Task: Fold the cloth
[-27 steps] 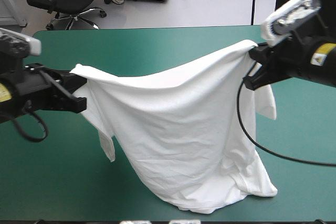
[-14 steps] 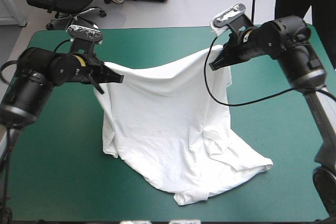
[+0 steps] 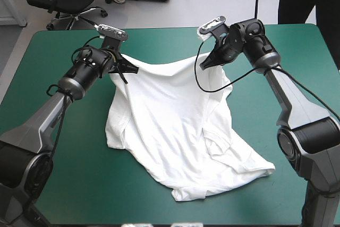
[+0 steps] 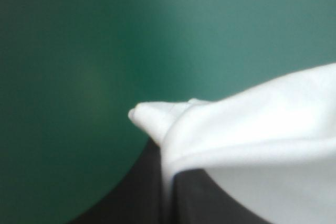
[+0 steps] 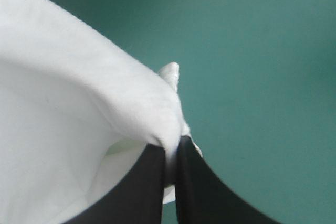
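Observation:
The white T-shirt lies mostly spread on the teal-green table, its far edge held up between my two grippers. My left gripper is shut on the T-shirt's far left corner; in the left wrist view the cloth drapes over the black fingers and a small tip pokes out ahead. My right gripper is shut on the far right corner; in the right wrist view the white fabric is pinched between the closed black fingers. The near hem rests crumpled toward the front.
Bare teal-green cover surrounds the shirt on the left, right and front. A sleeve bunches at the shirt's left side.
Both grippers have carried the shirt's held edge away toward the far side and lower, closer together. More of the shirt now lies flat on the table.

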{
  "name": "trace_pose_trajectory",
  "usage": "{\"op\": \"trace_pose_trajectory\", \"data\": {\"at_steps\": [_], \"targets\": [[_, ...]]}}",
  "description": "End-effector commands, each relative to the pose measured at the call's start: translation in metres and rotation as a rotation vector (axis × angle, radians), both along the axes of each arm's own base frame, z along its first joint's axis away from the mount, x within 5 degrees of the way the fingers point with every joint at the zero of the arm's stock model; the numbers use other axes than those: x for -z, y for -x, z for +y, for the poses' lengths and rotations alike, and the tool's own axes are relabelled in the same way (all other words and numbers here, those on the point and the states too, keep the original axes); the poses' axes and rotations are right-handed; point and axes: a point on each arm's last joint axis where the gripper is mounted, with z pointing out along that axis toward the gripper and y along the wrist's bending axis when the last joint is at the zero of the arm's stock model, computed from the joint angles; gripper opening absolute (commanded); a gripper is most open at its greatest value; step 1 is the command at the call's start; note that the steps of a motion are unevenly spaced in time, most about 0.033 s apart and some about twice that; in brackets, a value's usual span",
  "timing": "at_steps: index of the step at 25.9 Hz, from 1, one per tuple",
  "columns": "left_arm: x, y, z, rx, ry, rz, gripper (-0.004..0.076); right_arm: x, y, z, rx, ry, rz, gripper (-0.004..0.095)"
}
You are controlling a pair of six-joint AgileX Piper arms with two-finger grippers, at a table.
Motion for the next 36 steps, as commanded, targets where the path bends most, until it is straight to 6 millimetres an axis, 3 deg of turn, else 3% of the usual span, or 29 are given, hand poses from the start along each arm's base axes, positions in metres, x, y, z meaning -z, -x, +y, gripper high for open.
{"op": "trace_pose_trajectory", "data": {"at_steps": [1,4,7,11,13,19,25,28,32,34,36], "targets": [[-0.015,-0.005,-0.002,0.015,0.019,-0.098,-0.0016,-0.020,-0.006,-0.013,0.051,-0.047,-0.090,0.0004],[-0.003,-0.011,-0.005,0.017,0.009,-0.073,0.0033,-0.010,-0.016,-0.025,0.090,-0.088,-0.065,0.0118],[-0.001,-0.014,-0.006,0.030,-0.002,-0.076,0.0187,-0.010,-0.024,-0.042,0.129,-0.145,-0.061,0.0334],[-0.024,-0.012,-0.001,0.025,-0.049,-0.099,0.0410,-0.026,-0.024,-0.067,0.151,-0.194,-0.067,0.0616],[-0.041,-0.008,0.003,-0.001,-0.061,-0.101,0.0455,-0.039,-0.020,-0.078,0.167,-0.234,-0.082,0.0669],[-0.091,0.032,0.022,-0.077,-0.050,-0.087,0.0465,-0.087,0.014,-0.112,0.158,-0.302,-0.113,0.0675],[-0.121,0.062,0.025,-0.016,0.031,-0.117,0.0465,-0.111,0.047,-0.118,0.144,-0.305,-0.130,0.0675],[-0.128,0.078,0.030,-0.029,0.045,-0.077,0.0465,-0.120,0.067,-0.115,0.130,-0.309,-0.109,0.0667],[-0.133,0.114,0.037,-0.030,0.048,0.048,0.0465,-0.119,0.106,-0.115,0.129,-0.298,-0.082,0.0659],[-0.129,0.131,0.038,-0.016,0.032,0.093,0.0465,-0.118,0.129,-0.115,0.127,-0.291,-0.073,0.0659],[-0.107,0.146,0.038,-0.008,0.010,0.189,0.0465,-0.119,0.160,-0.116,0.130,-0.293,-0.092,0.0660]]}}
